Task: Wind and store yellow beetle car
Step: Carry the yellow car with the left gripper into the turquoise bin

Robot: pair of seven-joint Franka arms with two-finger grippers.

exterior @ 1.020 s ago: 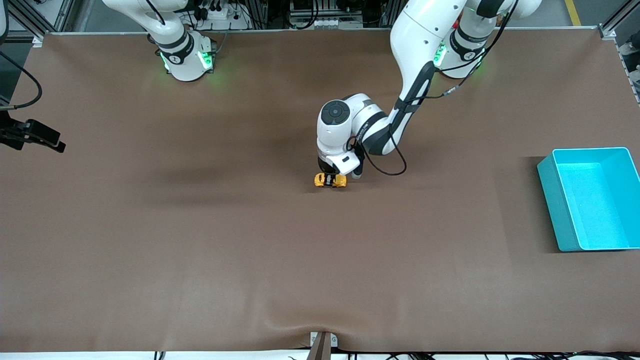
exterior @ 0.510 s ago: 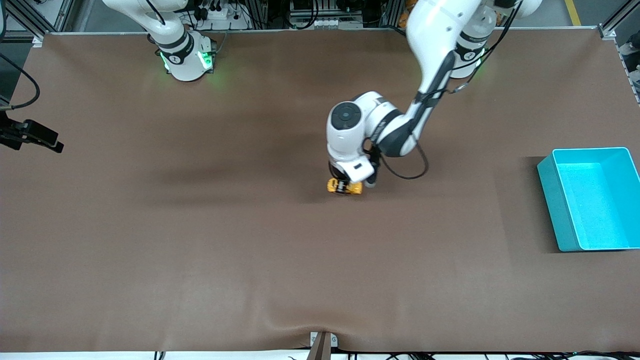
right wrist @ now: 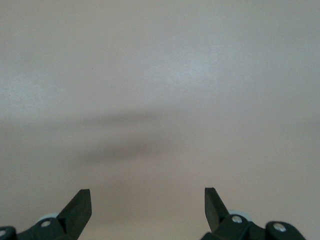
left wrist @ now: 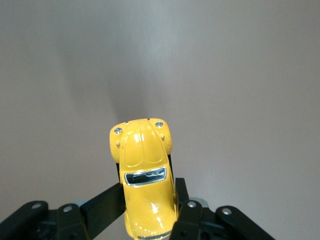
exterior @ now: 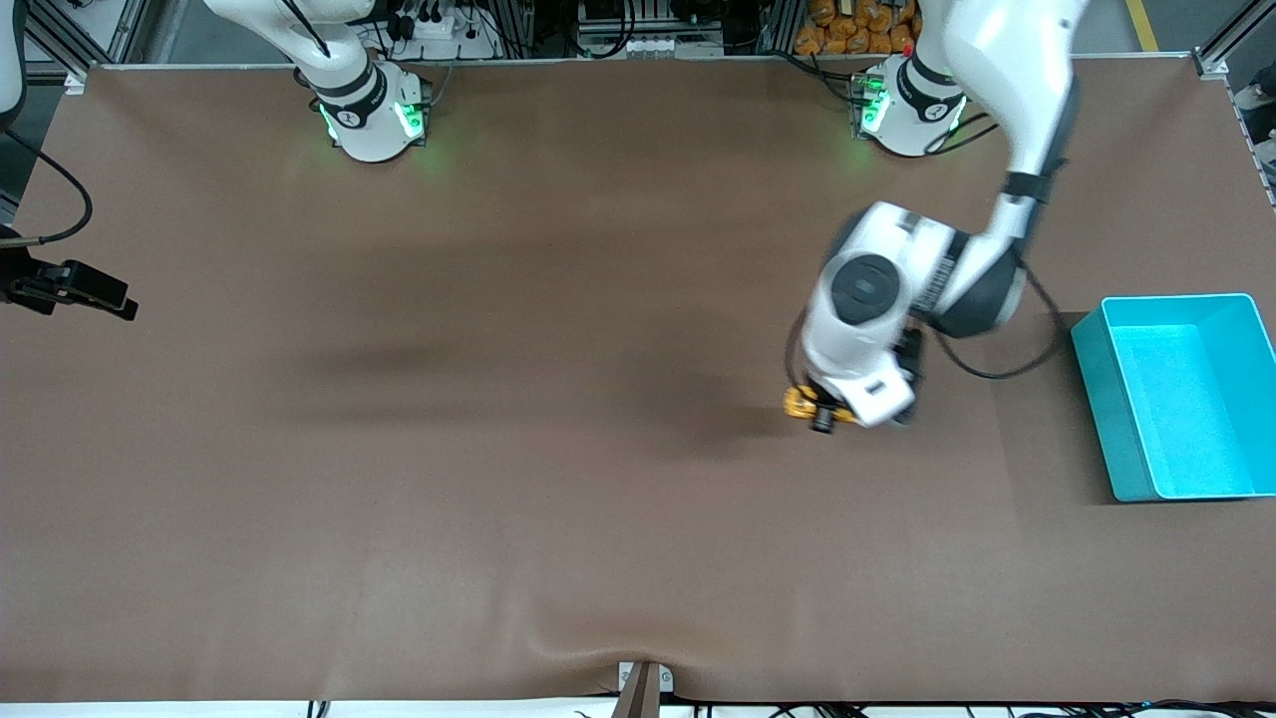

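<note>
The yellow beetle car [exterior: 800, 403] hangs above the brown table with my left gripper [exterior: 823, 411] shut on it. They are over the stretch between the table's middle and the turquoise bin [exterior: 1101, 409]. In the left wrist view the black fingers [left wrist: 107, 200] press both sides of the car [left wrist: 144, 165] behind its windscreen, and its nose sticks out past them. My right gripper [right wrist: 147, 192] stands open over bare table with nothing between its fingers. That arm waits at the right arm's end.
The turquoise bin stands open with nothing in it at the left arm's end of the table. A small bracket [exterior: 643, 683] sits at the table's edge nearest the front camera. The car's shadow [exterior: 733, 419] falls on the brown mat.
My left arm has carried the car from the middle of the table toward the turquoise bin, and the gripper stays shut on it. The right arm has barely shifted.
</note>
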